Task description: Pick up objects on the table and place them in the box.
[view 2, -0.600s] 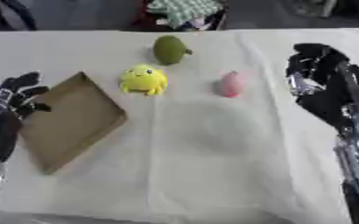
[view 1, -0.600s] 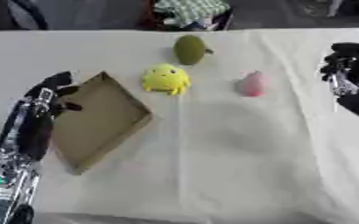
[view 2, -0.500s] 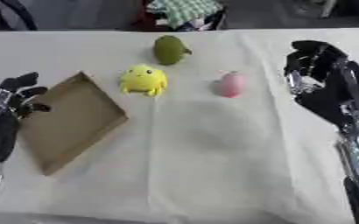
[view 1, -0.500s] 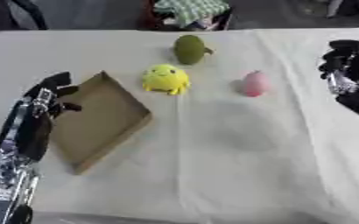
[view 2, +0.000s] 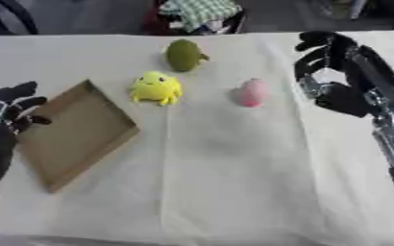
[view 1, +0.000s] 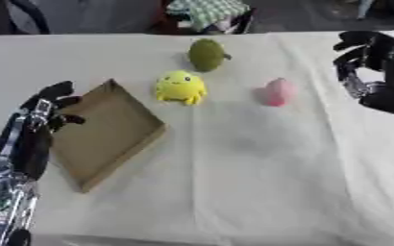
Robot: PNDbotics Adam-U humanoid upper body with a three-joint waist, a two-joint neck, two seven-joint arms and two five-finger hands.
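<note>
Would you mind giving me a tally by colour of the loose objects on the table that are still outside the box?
Green: 1, the green object
Yellow: 1, the yellow toy
Pink: 1, the pink object
Total: 3, all on the cloth outside the box, which holds nothing.
</note>
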